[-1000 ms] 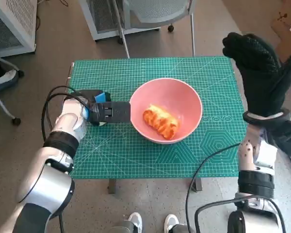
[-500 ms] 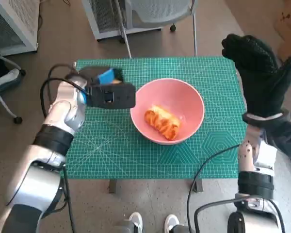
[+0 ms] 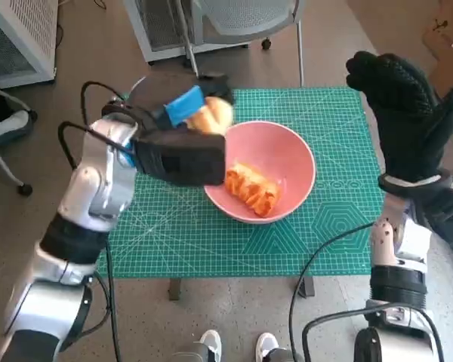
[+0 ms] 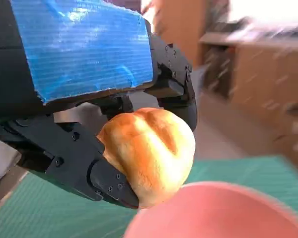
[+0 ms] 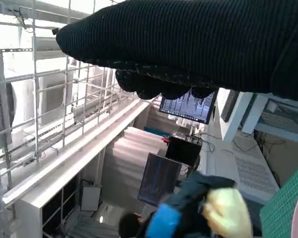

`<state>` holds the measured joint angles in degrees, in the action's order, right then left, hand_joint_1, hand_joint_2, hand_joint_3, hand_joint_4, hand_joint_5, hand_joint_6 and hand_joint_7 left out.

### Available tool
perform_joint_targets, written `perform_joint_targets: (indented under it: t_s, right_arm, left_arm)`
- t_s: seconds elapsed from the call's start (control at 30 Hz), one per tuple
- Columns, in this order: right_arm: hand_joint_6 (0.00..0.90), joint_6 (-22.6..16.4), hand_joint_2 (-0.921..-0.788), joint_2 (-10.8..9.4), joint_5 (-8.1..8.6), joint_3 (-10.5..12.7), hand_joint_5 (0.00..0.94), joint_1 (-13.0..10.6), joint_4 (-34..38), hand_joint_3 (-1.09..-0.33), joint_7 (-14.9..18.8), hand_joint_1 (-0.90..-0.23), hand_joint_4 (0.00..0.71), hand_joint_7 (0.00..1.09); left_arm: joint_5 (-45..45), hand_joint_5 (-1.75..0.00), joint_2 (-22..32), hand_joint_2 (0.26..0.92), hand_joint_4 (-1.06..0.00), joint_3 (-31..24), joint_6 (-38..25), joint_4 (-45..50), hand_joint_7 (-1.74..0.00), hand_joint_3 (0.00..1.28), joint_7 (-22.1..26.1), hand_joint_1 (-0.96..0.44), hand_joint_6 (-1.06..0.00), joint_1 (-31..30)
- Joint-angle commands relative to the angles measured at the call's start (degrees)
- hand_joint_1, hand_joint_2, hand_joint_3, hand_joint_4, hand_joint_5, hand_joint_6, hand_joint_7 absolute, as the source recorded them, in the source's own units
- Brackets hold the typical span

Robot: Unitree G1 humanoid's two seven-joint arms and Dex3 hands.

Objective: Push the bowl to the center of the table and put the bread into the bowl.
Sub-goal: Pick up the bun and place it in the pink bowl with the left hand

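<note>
Golden bread (image 4: 148, 153) – gripped by left robot hand (image 3: 183, 147) over bowl (image 3: 294, 162); right robot hand (image 3: 405, 113) – raised, holding nothing

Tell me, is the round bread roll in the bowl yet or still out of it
Out. The left hand grips the bread roll above the pink bowl, near its rim. A twisted pastry already lies in the bowl.

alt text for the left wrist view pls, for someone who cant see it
The blue-taped left hand grips a round golden bread roll in its black fingers, held just above the blurred rim of a pink bowl. Green cutting mat lies below; the room behind is blurred.
</note>
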<state>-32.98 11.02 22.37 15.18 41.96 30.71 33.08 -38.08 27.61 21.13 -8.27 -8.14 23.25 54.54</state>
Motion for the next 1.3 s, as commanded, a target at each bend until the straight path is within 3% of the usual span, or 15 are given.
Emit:
perform_joint_targets:
  t_s: [0.03, 0.33, 0.47, 0.8, 1.1, 1.13, 1.23, 1.27, 1.3]
  right_arm:
    - [0.383, 0.05, -0.921, -0.63, -0.21, -0.56, 0.000, -0.92, 1.33, -0.567, 0.00, -0.635, 0.322, 0.00]
    - [0.379, -0.04, -0.921, -0.38, -0.16, -0.63, 0.000, -1.37, 0.53, -0.569, -0.37, -0.635, 0.322, 0.00]
    - [0.379, 0.00, -0.921, -0.38, -0.03, -0.57, 0.000, -1.65, 0.16, -0.570, -0.40, -0.636, 0.322, 0.00]
    - [0.360, 0.38, -0.921, -0.22, 0.33, -0.21, 0.000, -2.79, -1.25, -0.568, -0.65, -0.637, 0.321, 0.00]
    - [0.355, 0.46, -0.921, -0.40, -0.09, -0.34, 0.000, -3.13, -1.97, -0.567, -1.73, -0.638, 0.315, 0.00]
    - [0.356, 0.47, -0.921, -0.41, -0.14, -0.38, 0.000, -3.14, -2.03, -0.568, -1.85, -0.638, 0.314, 0.00]
    - [0.357, 0.55, -0.921, -0.42, -0.25, -0.52, 0.000, -3.08, -2.14, -0.568, -2.18, -0.639, 0.314, 0.00]
    - [0.357, 0.60, -0.921, -0.39, -0.25, -0.55, 0.000, -3.07, -2.19, -0.568, -2.25, -0.639, 0.313, 0.00]
    - [0.357, 0.62, -0.921, -0.38, -0.28, -0.60, 0.000, -3.02, -2.19, -0.568, -2.34, -0.640, 0.312, 0.00]
  left_arm:
    - [-1.45, -1.05, -1.25, 0.910, -0.77, 0.45, 1.05, 8.15, -1.13, 0.02, 0.77, 0.00, -0.70, 0.09]
    - [-2.33, -1.10, -5.95, 0.919, -0.75, 4.79, 2.71, 4.38, -1.15, 0.03, 3.17, 0.00, -0.65, 1.93]
    - [-2.43, -1.19, -7.32, 0.919, -0.73, 5.83, 2.95, 1.36, -1.08, 0.04, 4.60, 0.00, -0.65, 2.85]
    - [-3.87, -1.24, -9.71, 0.920, -0.70, 8.92, 8.57, -11.01, -1.10, 0.07, 2.10, 0.00, -0.62, 4.94]
    - [-1.01, -1.16, -12.13, 0.912, -0.72, 7.12, 12.04, -18.08, -1.18, 0.08, -0.35, 0.00, -0.59, 4.26]
    - [-0.54, -1.19, -12.39, 0.829, -0.70, 6.89, 11.98, -18.67, -1.23, 0.24, -0.13, 0.00, -0.59, 4.31]
    - [0.78, -1.27, -12.85, 0.734, -0.61, 6.28, 11.13, -19.88, -1.36, 0.47, 1.09, 0.00, -0.56, 4.17]
    - [1.10, -0.96, -13.00, 0.797, -0.50, 6.11, 10.60, -20.08, -1.36, 0.37, 1.52, -0.13, -0.56, 4.12]
    - [1.43, -0.68, -13.05, 0.842, -0.47, 5.91, 10.01, -20.00, -1.35, 0.29, 1.94, -0.21, -0.57, 3.97]
